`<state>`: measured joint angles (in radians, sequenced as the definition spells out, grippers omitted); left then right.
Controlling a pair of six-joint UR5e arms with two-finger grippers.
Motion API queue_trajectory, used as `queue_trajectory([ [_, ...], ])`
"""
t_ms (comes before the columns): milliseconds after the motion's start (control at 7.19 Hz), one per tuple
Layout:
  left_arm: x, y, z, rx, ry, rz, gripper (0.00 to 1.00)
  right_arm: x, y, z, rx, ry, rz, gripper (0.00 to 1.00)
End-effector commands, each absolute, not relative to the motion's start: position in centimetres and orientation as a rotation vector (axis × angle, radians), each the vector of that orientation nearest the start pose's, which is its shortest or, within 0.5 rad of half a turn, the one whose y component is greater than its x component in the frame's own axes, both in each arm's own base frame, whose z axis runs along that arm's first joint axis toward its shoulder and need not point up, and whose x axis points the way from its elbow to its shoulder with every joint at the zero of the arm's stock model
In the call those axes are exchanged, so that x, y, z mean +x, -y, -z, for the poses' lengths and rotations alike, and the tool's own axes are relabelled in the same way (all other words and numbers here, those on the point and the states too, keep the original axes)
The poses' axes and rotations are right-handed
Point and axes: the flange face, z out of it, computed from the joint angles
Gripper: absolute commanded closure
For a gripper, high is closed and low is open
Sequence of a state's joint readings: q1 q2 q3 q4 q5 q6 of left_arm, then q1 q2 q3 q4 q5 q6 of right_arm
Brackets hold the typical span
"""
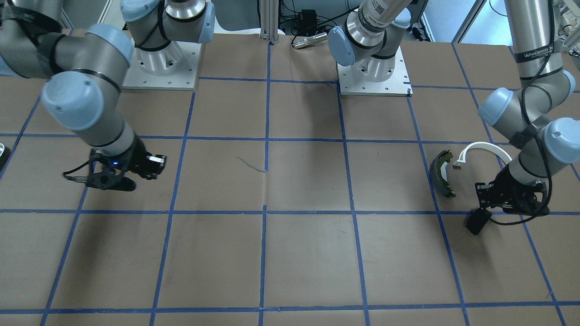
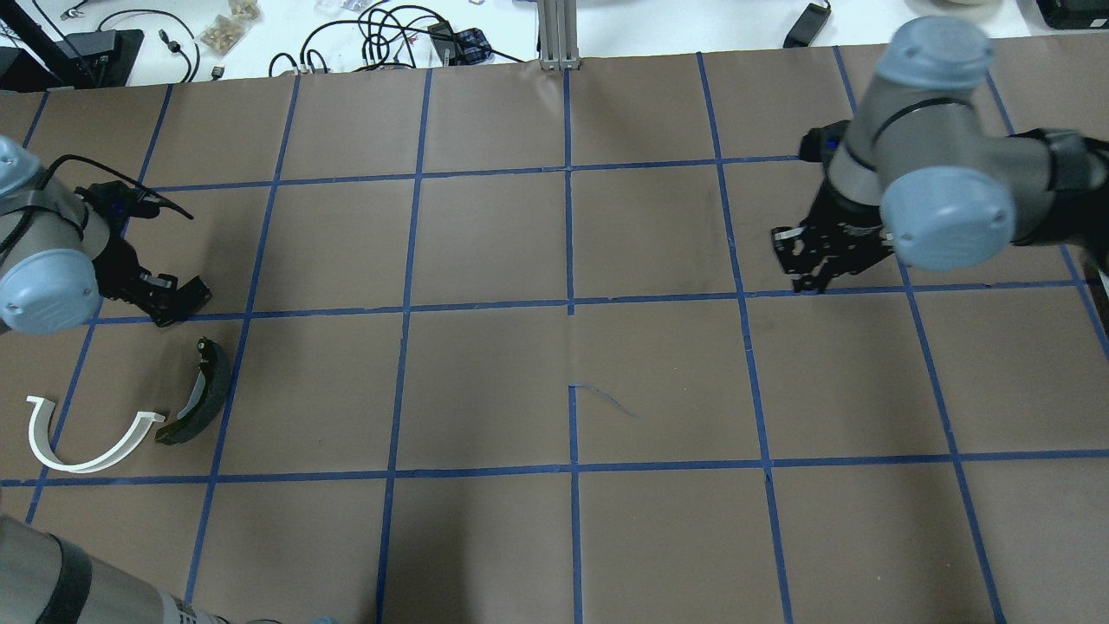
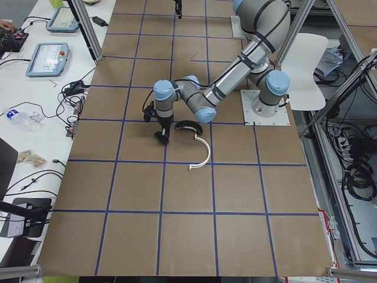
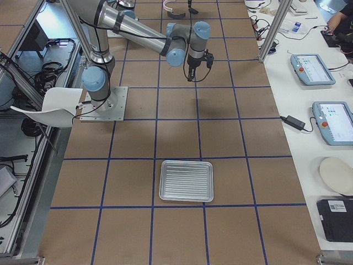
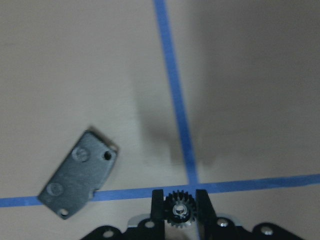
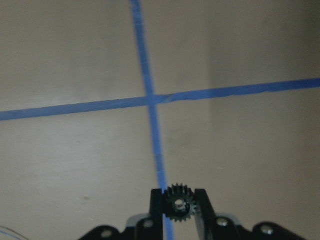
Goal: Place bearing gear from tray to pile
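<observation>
My left gripper (image 2: 186, 299) is shut on a small black bearing gear (image 5: 176, 210), held low over the table by a blue tape crossing. The pile lies beside it: a flat black plate (image 5: 77, 173), an olive-and-dark brake shoe (image 2: 201, 394) and a white plastic arch (image 2: 87, 442). In the front view the left gripper (image 1: 476, 222) hangs just in front of the shoe (image 1: 443, 174) and arch (image 1: 482, 151). My right gripper (image 2: 801, 264) is also shut on a small black gear (image 6: 178, 202), above a tape crossing on the table's right half. The metal tray (image 4: 186, 180) lies far from both.
The brown table is marked with a blue tape grid (image 2: 569, 303). The two arm bases (image 1: 374, 68) stand at the robot's side. Cables and small items lie on the white bench (image 2: 390, 35) past the far edge.
</observation>
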<state>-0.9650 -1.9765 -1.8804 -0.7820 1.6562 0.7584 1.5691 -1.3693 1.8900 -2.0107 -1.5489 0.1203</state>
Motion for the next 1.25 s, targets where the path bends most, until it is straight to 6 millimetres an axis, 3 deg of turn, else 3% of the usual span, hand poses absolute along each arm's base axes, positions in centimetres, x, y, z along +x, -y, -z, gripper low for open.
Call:
queue_trajectory([
  [0,25.3,54.2,-18.4,0.222,-3.029,0.041,0.98,25.2,49.9,-23.4,0.310,-3.060,-0.007,0.98],
  [139,24.5,54.7,-18.2,0.205,-3.070,0.084,0.97,28.4,49.8,-22.5,0.356,-3.014,0.027,0.95],
  [418,19.7,56.3,-20.2,0.287,-3.041,0.104,0.97,32.3,50.7,-22.6,0.403,-2.994,0.041,0.90],
  [696,19.4,56.5,-20.2,0.300,-3.041,0.103,0.97,35.3,51.1,-22.6,0.399,-2.989,0.059,0.81],
  [835,19.9,56.8,-19.3,0.337,-3.040,0.102,0.93,35.7,51.3,-22.8,0.403,-2.986,0.064,0.60],
  [974,20.7,57.1,-19.8,0.397,-3.018,0.109,0.69,35.7,51.2,-22.4,0.436,-2.985,0.047,0.29],
  [1113,20.8,57.4,-19.9,0.393,-3.016,0.110,0.28,35.7,51.5,-22.4,0.442,-2.987,0.046,0.00],
])
